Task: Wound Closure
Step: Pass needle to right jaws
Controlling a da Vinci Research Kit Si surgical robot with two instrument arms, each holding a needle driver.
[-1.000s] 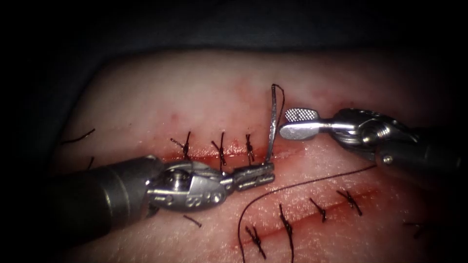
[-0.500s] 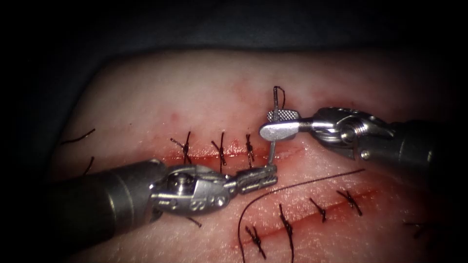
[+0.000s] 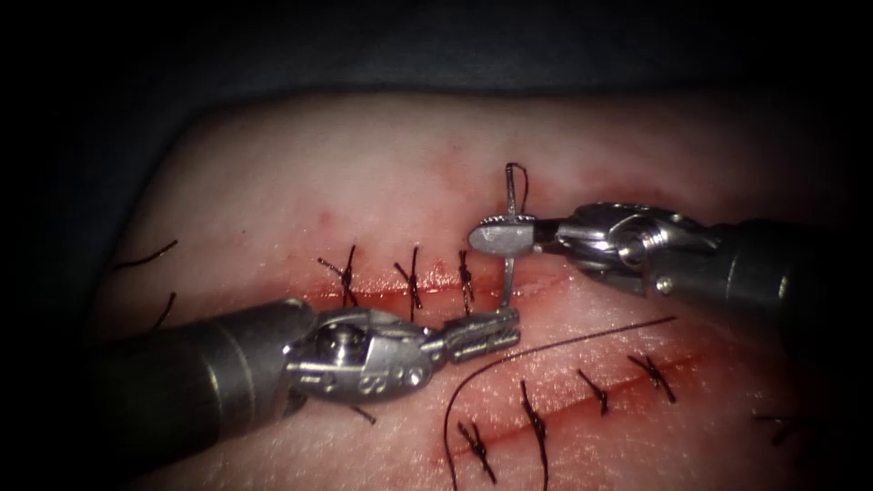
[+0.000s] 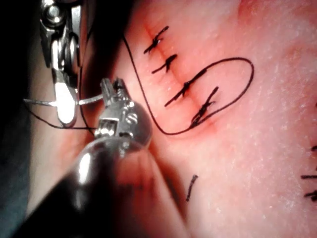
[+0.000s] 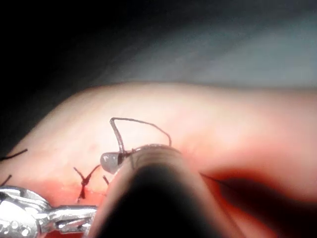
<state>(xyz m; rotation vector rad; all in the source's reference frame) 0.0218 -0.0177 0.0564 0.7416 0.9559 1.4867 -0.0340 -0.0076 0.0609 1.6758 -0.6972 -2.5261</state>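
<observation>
Dark cloth behind pink tissue. Needle upright mid-frame at right end of cut, out of tissue. Left tool fingers pinch its low end; right tool fingers closed near thread end. Three stitches done; right stretch open. Thread lies below.

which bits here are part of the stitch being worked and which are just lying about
In use:
- needle, upright over the cut
- left tool, shut on the needle's lower end
- right tool, shut on the needle near its upper end
- thread, trailing across the tissue

Lying about:
- finished stitches along the cut
- second stitched row
- cut thread ends
</observation>
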